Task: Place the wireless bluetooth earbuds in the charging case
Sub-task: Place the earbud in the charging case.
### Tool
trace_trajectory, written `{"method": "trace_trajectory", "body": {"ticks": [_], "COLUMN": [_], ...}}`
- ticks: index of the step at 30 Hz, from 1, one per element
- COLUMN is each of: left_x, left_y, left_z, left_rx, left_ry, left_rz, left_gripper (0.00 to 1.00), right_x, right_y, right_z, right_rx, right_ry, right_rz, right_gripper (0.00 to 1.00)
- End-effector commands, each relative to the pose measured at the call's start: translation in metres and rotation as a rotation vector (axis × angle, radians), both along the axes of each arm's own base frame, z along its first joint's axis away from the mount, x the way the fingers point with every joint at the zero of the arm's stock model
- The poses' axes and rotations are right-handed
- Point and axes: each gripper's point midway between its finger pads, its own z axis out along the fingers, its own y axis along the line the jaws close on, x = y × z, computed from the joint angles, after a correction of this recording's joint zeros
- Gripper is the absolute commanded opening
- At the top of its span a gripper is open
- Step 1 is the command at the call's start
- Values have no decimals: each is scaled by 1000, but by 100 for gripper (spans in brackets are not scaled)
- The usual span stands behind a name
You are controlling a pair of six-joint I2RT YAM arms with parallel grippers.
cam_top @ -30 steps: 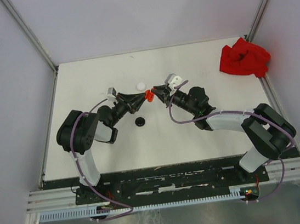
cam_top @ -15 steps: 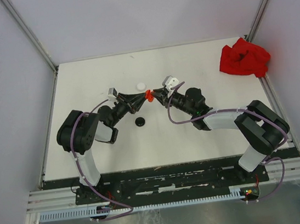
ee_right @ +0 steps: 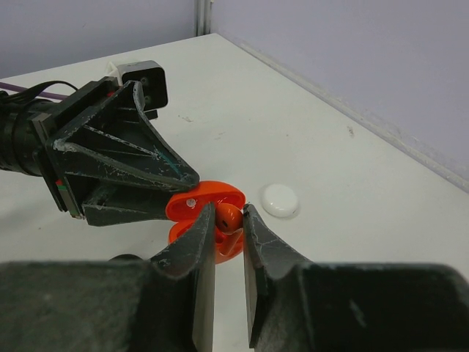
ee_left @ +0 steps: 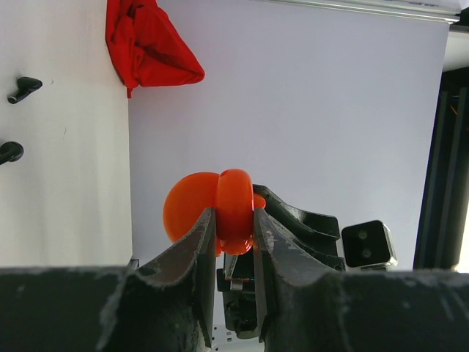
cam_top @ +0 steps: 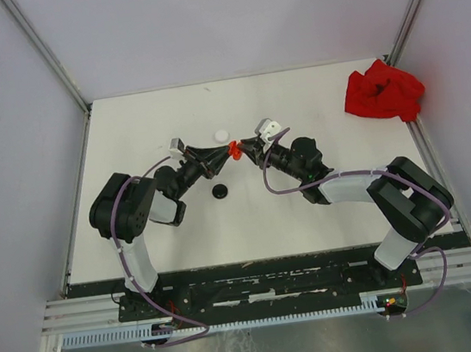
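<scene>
My left gripper (cam_top: 220, 154) is shut on the rim of an open red charging case (cam_top: 233, 149) and holds it above the table's middle. In the left wrist view the case (ee_left: 234, 209) sits between the fingers, its lid (ee_left: 187, 213) swung open to the left. My right gripper (cam_top: 246, 149) meets it from the right. In the right wrist view it is shut on a red earbud (ee_right: 229, 218), which sits at the mouth of the open case (ee_right: 198, 205). Two black earbuds (ee_left: 24, 88) (ee_left: 10, 152) lie on the table.
A white round case (cam_top: 221, 134) lies just behind the grippers and also shows in the right wrist view (ee_right: 280, 199). A black round case (cam_top: 219, 191) lies in front of them. A red cloth (cam_top: 383, 91) is bunched at the far right corner. Walls enclose the table.
My right gripper moved a little left and closer to the red case with the earbud. The left gripper and case stayed where they were.
</scene>
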Motion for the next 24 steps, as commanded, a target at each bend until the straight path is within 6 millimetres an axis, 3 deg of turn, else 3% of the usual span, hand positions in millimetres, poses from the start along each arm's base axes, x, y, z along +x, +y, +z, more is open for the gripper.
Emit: {"method": "trace_trajectory", "body": {"ticks": [1,15,24], "left_x": [-4,-4,-7], "left_y": [-4,-8,-6], "left_z": [28,24,34], "left_rx": [-59,-61,-82], "left_ry": [-106,-98,-116], "left_rz": [-19,-29,-27], "left_gripper": [3,3,3], "right_x": [5,5,2], "right_y": [3,4,2], "right_z": [40,41,27], "right_rx": [63,53,34], "right_ry": [-95,-100,-80], "right_rz": [2,5,6], "right_gripper": [2,2,2]}}
